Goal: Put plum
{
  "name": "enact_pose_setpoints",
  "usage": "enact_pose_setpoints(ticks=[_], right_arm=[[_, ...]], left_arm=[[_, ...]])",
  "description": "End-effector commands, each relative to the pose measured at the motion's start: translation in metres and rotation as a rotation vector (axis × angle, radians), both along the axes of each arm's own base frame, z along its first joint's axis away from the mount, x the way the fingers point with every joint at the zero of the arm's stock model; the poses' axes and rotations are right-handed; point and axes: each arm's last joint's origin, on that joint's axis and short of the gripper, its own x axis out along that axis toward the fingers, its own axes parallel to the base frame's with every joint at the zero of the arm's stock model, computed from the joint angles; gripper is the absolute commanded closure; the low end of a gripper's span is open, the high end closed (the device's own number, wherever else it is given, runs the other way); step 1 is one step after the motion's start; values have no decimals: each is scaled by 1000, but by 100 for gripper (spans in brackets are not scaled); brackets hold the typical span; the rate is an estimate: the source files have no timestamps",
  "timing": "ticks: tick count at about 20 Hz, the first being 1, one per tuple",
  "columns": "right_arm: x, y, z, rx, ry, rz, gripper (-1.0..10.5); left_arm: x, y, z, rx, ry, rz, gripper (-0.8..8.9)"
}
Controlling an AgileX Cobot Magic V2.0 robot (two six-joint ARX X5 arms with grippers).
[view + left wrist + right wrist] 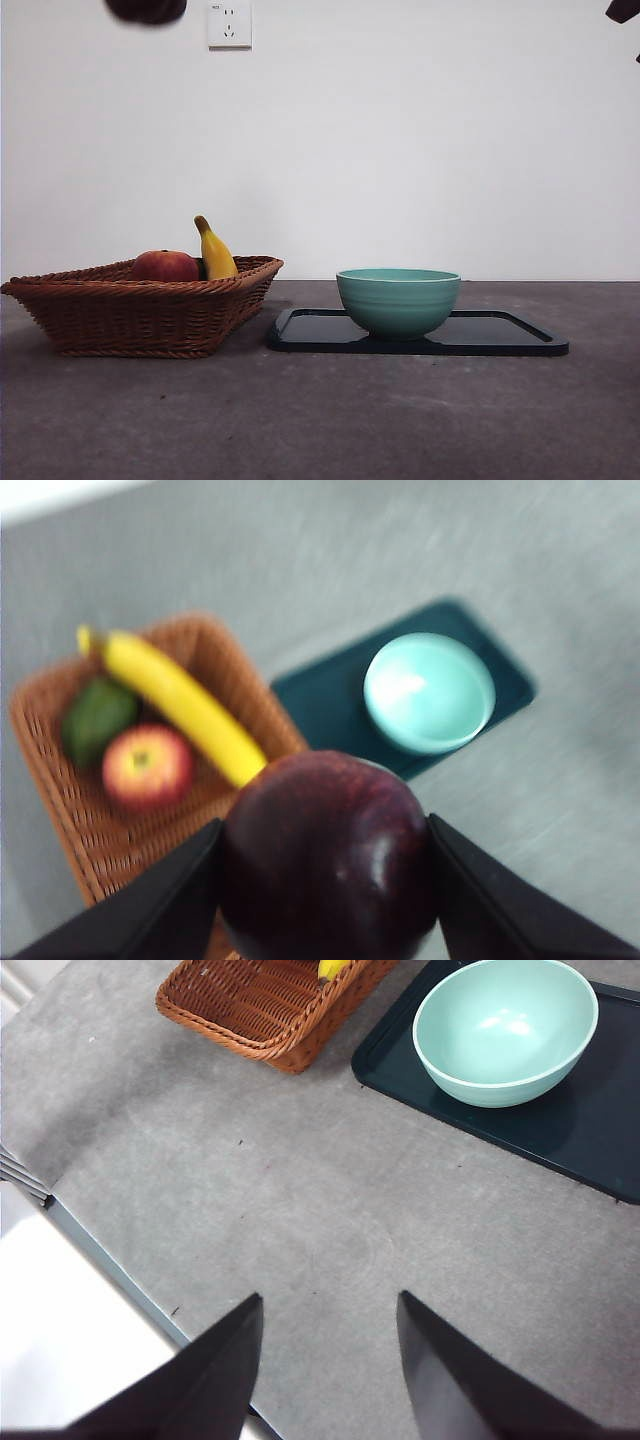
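Left gripper (325,880) clamped on plum (328,855), held high; your target bowl (429,692) lies below, beside basket (60,810). Right gripper (325,1335) parted, idle.

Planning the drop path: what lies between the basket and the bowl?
Only bare grey table and the dark tray's near edge separate the basket from the bowl, per the front view.

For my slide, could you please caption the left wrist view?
Left gripper holds the plum high above basket and bowl.

A grey table (400,420) carries a wicker basket (140,315) beside a dark tray (500,335).
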Motion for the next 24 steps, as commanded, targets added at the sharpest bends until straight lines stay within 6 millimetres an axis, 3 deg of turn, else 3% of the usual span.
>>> enact_pose_setpoints(ticks=[1,8,12,18,24], right_arm=[[0,1,2,-4,-15,18,732],[0,1,2,-4,-14,17,732],[0,1,2,-2,-12,15,732],[0,1,2,0,-9,13,732],[0,1,2,0,-9,13,732]], left_arm=[[10,2,-26,-15,-23,25,628],[35,11,-118,-26,-72,85,629],[49,17,-158,17,-56,92,630],[79,12,-204,46,33,96,629],[91,9,-229,56,67,96,626]])
